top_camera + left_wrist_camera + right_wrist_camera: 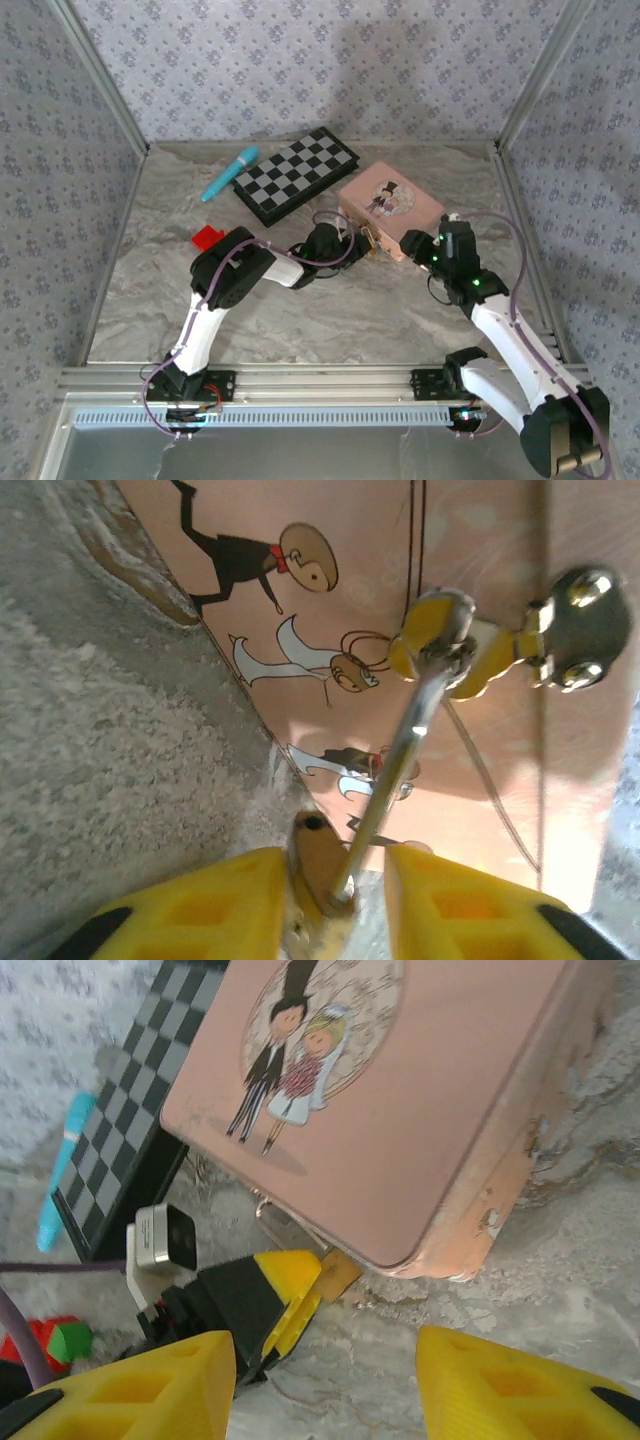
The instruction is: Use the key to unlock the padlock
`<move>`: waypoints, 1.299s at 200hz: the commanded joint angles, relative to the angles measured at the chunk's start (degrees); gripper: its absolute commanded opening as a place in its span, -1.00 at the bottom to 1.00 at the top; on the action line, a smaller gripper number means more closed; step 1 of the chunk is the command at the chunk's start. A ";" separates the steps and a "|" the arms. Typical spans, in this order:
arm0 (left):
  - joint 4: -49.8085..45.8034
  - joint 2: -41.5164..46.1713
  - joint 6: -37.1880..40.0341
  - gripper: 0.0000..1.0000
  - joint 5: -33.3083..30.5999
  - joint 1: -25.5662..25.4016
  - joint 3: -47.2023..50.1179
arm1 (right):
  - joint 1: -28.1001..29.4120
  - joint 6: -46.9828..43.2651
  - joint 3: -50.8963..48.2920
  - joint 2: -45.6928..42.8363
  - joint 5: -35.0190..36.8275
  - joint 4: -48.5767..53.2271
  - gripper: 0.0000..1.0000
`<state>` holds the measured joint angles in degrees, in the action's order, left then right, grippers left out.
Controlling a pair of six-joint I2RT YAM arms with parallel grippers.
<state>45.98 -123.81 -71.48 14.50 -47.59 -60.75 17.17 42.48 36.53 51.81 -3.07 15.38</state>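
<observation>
A small brass padlock hangs by its silver shackle from the clasp on the side of the pink picture tin. My left gripper is open. The padlock's body lies between its yellow fingers, against the left one, with a gap on the right. From the right wrist, the padlock peeks out under the tin's edge, beside the left gripper's yellow fingertip. My right gripper stands open over bare table by the tin's near corner, holding nothing. The key is hidden.
A black-and-white chessboard lies to the left of the tin, with a teal pen to its left. A red block sits by the left arm. Patterned walls close in the table at the back and sides.
</observation>
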 commanded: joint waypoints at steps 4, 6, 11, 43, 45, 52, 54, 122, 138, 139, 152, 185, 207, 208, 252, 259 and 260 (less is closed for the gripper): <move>-5.63 3.56 0.73 -0.23 0.72 1.57 3.65 | 4.83 -8.61 6.15 4.20 5.18 7.01 0.03; -5.63 3.86 0.71 -0.23 0.75 1.77 3.98 | 5.38 -8.94 6.66 4.58 5.64 7.27 0.03; -5.57 4.61 0.80 -0.21 0.74 2.22 4.74 | 6.64 -9.63 7.73 5.53 6.57 7.99 0.03; -6.52 11.28 2.50 0.01 -0.04 5.22 11.52 | 15.09 -13.85 15.22 13.57 13.31 13.31 0.05; -6.62 11.78 2.60 0.02 -0.12 5.47 11.90 | 15.61 -14.12 15.71 14.17 13.69 13.70 0.05; -7.21 13.47 3.04 0.05 -0.35 6.27 13.43 | 17.38 -14.80 17.57 16.25 15.14 15.40 0.06; -7.35 13.83 3.13 0.06 -0.48 6.46 13.87 | 17.84 -15.01 18.10 16.80 15.58 15.87 0.07; -12.24 23.61 7.63 0.09 0.38 16.62 20.83 | 26.64 -18.47 35.56 39.77 25.73 31.78 0.09; -13.72 24.75 8.80 0.09 0.36 17.83 20.51 | 27.30 -19.12 38.78 44.97 28.90 35.59 0.09; -13.81 24.80 8.89 0.09 0.36 17.86 20.46 | 27.34 -19.15 38.96 45.31 29.12 35.77 0.09; -15.27 25.65 9.96 0.09 -0.04 18.33 19.92 | 27.71 -20.12 40.76 48.96 31.20 36.90 0.09; -16.34 26.69 10.85 0.09 -0.49 18.87 19.03 | 27.42 -22.67 42.72 55.09 33.50 35.97 0.08; -16.37 27.20 10.93 0.09 -0.68 18.90 18.92 | 26.63 -23.88 43.64 58.11 35.16 35.64 0.05; -16.45 27.25 10.93 0.09 -0.69 18.88 18.92 | 26.61 -23.95 43.63 58.21 35.20 35.58 0.05; -16.88 28.40 11.44 0.08 -1.30 18.95 19.45 | 25.04 -25.10 41.09 60.15 35.90 30.51 0.02; -16.86 28.52 11.45 0.08 -1.31 18.86 19.53 | 24.77 -25.15 40.62 60.32 36.30 29.76 0.02; -16.87 28.53 11.45 0.08 -1.36 18.90 19.53 | 24.72 -25.20 40.54 60.37 36.29 29.61 0.02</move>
<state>29.89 -97.25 -61.69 14.04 -28.97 -40.03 42.96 18.35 78.11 111.24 30.72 47.09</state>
